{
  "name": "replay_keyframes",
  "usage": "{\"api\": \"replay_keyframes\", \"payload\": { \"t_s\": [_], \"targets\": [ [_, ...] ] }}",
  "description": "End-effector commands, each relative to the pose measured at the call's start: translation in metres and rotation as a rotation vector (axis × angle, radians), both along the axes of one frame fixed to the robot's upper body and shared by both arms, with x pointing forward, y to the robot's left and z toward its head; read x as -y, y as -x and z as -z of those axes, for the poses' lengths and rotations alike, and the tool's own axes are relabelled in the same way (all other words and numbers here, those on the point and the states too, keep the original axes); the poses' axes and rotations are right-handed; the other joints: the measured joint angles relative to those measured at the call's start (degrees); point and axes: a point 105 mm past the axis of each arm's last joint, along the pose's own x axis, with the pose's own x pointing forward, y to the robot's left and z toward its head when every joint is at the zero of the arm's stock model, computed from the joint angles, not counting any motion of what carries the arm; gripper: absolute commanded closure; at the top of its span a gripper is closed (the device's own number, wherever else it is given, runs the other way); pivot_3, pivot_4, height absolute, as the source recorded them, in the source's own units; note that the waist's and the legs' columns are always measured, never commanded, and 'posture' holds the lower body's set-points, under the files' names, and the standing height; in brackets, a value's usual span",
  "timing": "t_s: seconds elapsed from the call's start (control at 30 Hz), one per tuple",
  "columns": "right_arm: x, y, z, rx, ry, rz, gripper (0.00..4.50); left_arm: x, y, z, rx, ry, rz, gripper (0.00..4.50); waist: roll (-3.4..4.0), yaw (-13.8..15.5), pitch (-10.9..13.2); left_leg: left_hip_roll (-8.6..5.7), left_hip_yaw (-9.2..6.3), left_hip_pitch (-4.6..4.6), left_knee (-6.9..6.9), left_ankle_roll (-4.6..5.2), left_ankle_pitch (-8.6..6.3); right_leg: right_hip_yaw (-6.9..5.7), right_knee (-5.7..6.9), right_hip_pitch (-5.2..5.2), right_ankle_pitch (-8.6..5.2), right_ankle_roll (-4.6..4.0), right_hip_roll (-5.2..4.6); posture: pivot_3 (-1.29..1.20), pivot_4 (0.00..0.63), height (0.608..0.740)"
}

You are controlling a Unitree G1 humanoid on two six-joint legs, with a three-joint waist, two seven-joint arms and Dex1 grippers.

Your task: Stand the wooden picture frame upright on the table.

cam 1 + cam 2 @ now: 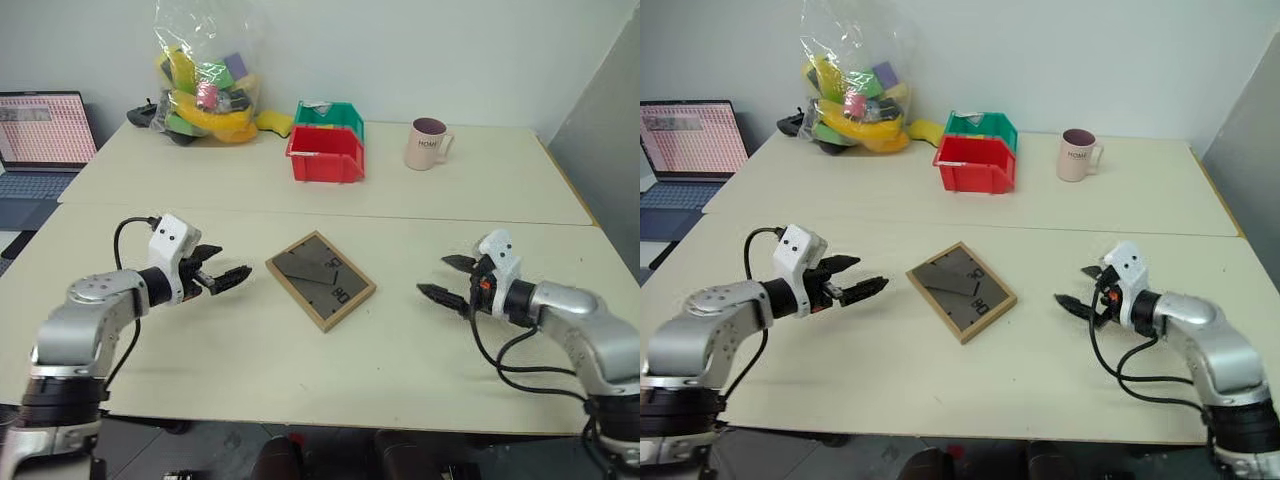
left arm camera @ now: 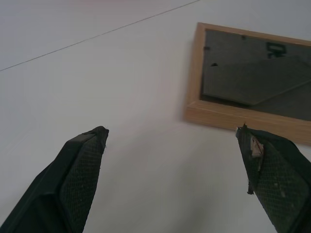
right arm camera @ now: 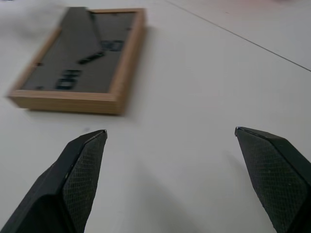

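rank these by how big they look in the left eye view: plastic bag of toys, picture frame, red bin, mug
1. plastic bag of toys
2. wooden picture frame, though it lies nearer the camera
3. red bin
4. mug

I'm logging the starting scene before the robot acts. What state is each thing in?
wooden picture frame: lying flat, back panel up, stand folded
left end effector: open, empty, beside the frame
right end effector: open, empty
red bin: upright
green bin: upright behind the red one
mug: upright
laptop: open, screen lit
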Motion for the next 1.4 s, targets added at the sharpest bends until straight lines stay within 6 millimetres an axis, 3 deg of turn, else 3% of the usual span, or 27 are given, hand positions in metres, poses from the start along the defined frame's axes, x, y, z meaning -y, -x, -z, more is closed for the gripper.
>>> {"api": "replay_keyframes", "payload": {
  "t_s": [0.03, 0.17, 0.3, 0.33, 0.43, 0.63, 0.7, 0.97, 1.0, 1.1, 1.4],
  "targets": [
    [-0.002, -0.001, -0.012, 0.013, 0.045, -0.109, 0.02, 0.004, -0.001, -0.018, 0.062, -0.055, 0.074, 0.0, -0.01, 0.01, -0.01, -0.01, 0.0, 0.0, -0.02, 0.0, 0.0, 0.0, -0.02, 0.0, 0.0, 0.0, 0.0, 0.0, 0.15, 0.74],
    [-0.005, -0.018, -0.017, 0.045, 0.046, -0.111, 0.02, 0.006, -0.002, -0.019, 0.071, -0.067, 0.08, 0.0, -0.02, -0.05, -0.01, 0.0, 0.0, -0.01, -0.01, 0.02, -0.01, 0.0, -0.04, 0.01, 0.0, 0.0, 0.0, 0.0, 0.15, 0.74],
    [-0.011, -0.048, -0.014, 0.134, 0.045, -0.048, 0.02, 0.001, -0.006, -0.017, 0.1, -0.039, -0.004, 0.0, -0.03, -0.25, 0.0, 0.01, 0.02, -0.13, 0.01, 0.02, -0.01, 0.05, 0.02, -0.16, 0.0, -0.01, 0.01, 0.0, 0.15, 0.74],
    [-0.013, -0.054, -0.011, 0.141, 0.04, -0.03, 0.0, -0.002, -0.007, -0.014, 0.104, -0.023, -0.042, 0.18, -0.03, -0.35, 0.0, 0.04, 0.05, -0.09, 0.02, 0.03, -0.01, 0.08, 0.03, -0.15, 0.0, -0.01, 0.02, 0.0, 0.15, 0.74],
    [-0.028, -0.075, -0.003, 0.167, 0.021, 0.005, 0.54, -0.008, -0.011, -0.006, 0.132, 0.023, -0.182, 0.72, -0.03, -0.48, 0.0, 0.06, 0.03, -0.09, 0.03, 0.02, -0.01, 0.06, 0.06, -0.15, 0.01, -0.02, 0.01, 0.0, 0.15, 0.74],
    [-0.058, -0.113, 0.011, 0.227, 0.008, 0.105, 1.97, 0.015, 0.001, 0.028, 0.113, 0.108, -0.374, 1.97, -0.05, -0.73, -0.01, 0.08, 0.08, -0.14, 0.06, 0.0, 0.0, 0.09, 0.09, -0.17, 0.02, -0.02, -0.09, 0.0, 0.15, 0.74],
    [-0.068, -0.119, 0.017, 0.219, -0.008, 0.114, 2.68, 0.024, 0.003, 0.038, 0.106, 0.134, -0.43, 2.6, -0.08, -0.61, -0.02, 0.08, 0.08, -0.12, 0.07, -0.01, 0.01, 0.08, 0.13, -0.16, 0.02, -0.02, -0.15, 0.0, 0.15, 0.74],
    [-0.101, -0.113, 0.044, 0.181, -0.019, 0.044, 4.5, 0.055, -0.001, 0.06, 0.079, 0.188, -0.497, 4.29, -0.08, -0.05, -0.03, 0.05, 0.08, -0.09, 0.07, -0.02, 0.01, 0.05, 0.14, -0.11, 0.03, -0.03, -0.29, 0.0, 0.15, 0.74],
    [-0.106, -0.109, 0.045, 0.173, -0.026, 0.023, 4.5, 0.06, -0.002, 0.062, 0.066, 0.191, -0.485, 4.48, -0.08, -0.03, -0.04, 0.05, 0.08, -0.09, 0.07, -0.03, 0.01, 0.05, 0.14, -0.11, 0.03, -0.03, -0.29, 0.0, 0.15, 0.74],
    [-0.113, -0.097, 0.044, 0.158, -0.035, -0.039, 4.5, 0.078, -0.002, 0.067, 0.013, 0.178, -0.405, 4.48, -0.08, 0.01, -0.04, 0.06, 0.04, -0.09, 0.07, -0.03, 0.01, 0.02, 0.15, -0.11, 0.03, -0.03, -0.29, 0.0, 0.15, 0.74],
    [-0.104, -0.039, 0.043, 0.103, -0.024, -0.132, 4.5, 0.128, 0.002, 0.065, -0.04, 0.154, -0.107, 4.48, -0.04, 0.37, -0.06, -0.05, -0.09, -0.1, 0.06, -0.03, 0.01, -0.13, 0.09, -0.01, 0.02, -0.02, -0.27, 0.0, 0.15, 0.74]
  ]
}}
